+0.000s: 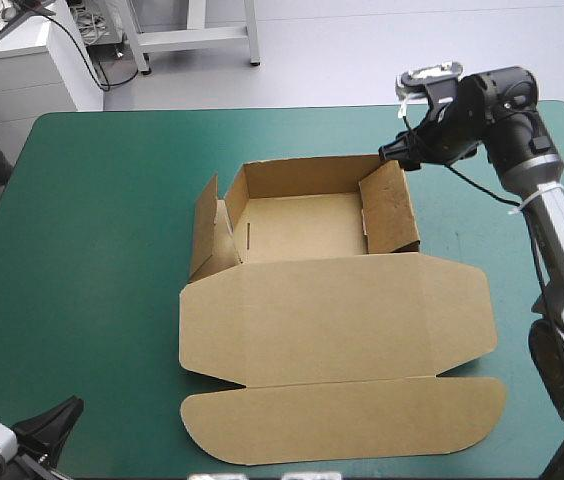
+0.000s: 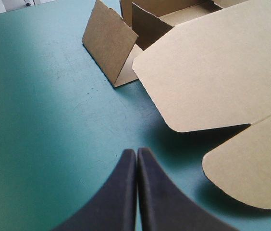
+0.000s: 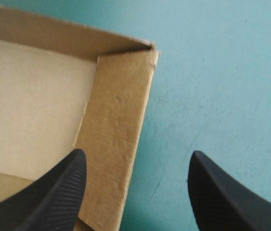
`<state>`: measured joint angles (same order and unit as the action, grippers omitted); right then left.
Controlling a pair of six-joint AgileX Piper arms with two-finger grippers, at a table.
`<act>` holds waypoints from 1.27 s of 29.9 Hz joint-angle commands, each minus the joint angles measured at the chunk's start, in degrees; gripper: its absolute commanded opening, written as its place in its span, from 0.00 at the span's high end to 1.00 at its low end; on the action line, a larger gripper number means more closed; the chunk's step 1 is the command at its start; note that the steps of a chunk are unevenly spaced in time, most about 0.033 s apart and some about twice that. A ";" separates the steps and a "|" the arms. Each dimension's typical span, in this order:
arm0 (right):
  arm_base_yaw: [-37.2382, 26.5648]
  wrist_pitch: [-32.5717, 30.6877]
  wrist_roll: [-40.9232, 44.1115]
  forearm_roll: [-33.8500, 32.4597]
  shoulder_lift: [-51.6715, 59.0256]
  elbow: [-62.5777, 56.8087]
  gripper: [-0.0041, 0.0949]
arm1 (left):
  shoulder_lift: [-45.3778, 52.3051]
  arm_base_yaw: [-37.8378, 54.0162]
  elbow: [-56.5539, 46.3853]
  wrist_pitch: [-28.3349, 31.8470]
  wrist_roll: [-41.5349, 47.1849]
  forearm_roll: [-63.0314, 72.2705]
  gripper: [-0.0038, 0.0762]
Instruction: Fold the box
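Straddling the right wall of the box (image 1: 292, 225), right pincer (image 3: 138, 154) stands apart, likely to tuck it inward; left pincer (image 2: 136, 153) together, idle, box ahead of it on the tabletop (image 1: 92, 250).

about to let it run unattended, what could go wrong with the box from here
The right end effector stands open astride the right wall of the box; closing off-centre could bend it rather than grip it.
The left wall leans outward, untucked, and may fall flat if the box is nudged.
The left end effector is shut, clear of the lid, so nothing steadies the box if it slides.
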<state>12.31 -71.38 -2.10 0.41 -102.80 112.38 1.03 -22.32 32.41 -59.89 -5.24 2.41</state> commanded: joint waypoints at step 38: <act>-0.23 -0.31 4.68 -3.57 13.51 -2.00 0.98 | 0.11 0.03 1.20 4.51 0.06 0.60 0.96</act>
<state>12.30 -71.38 1.25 -0.41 -96.65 108.42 1.03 -22.32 32.41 -59.89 -5.24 2.64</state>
